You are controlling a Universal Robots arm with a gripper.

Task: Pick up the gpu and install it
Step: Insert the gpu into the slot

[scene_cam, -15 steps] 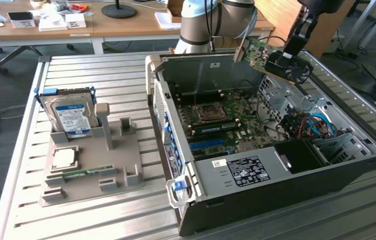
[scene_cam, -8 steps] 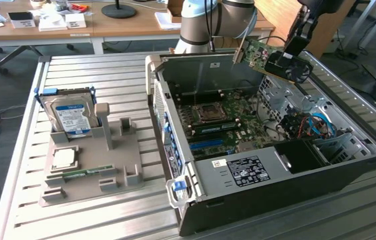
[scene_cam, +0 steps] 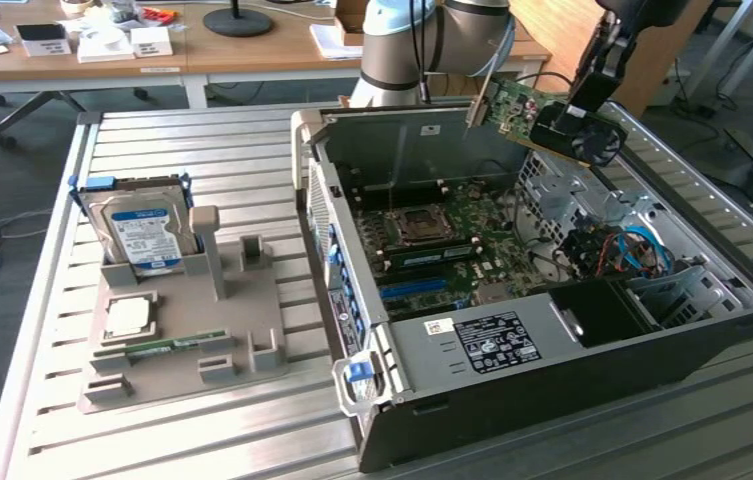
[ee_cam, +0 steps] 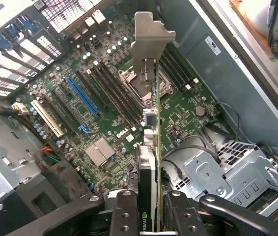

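Observation:
The gpu (scene_cam: 536, 112), a green card with a black fan cooler and a silver bracket, hangs tilted in the air above the open computer case (scene_cam: 696, 340). My gripper (scene_cam: 566, 118) is shut on its cooler end. In the wrist view the gpu (ee_cam: 151, 132) is edge-on between my fingers (ee_cam: 124, 211), with its silver bracket pointing away over the motherboard (ee_cam: 104, 108). A blue slot (ee_cam: 84, 96) and black slots lie on the board below, apart from the card.
A grey fixture (scene_cam: 196, 320) to the exterior view's left of the case holds a hard drive (scene_cam: 143, 235), a processor chip (scene_cam: 129, 317) and a memory stick (scene_cam: 176, 346). Drive cage and cables (scene_cam: 630, 255) fill the case's right side. The ribbed metal table (scene_cam: 176, 150) carries everything.

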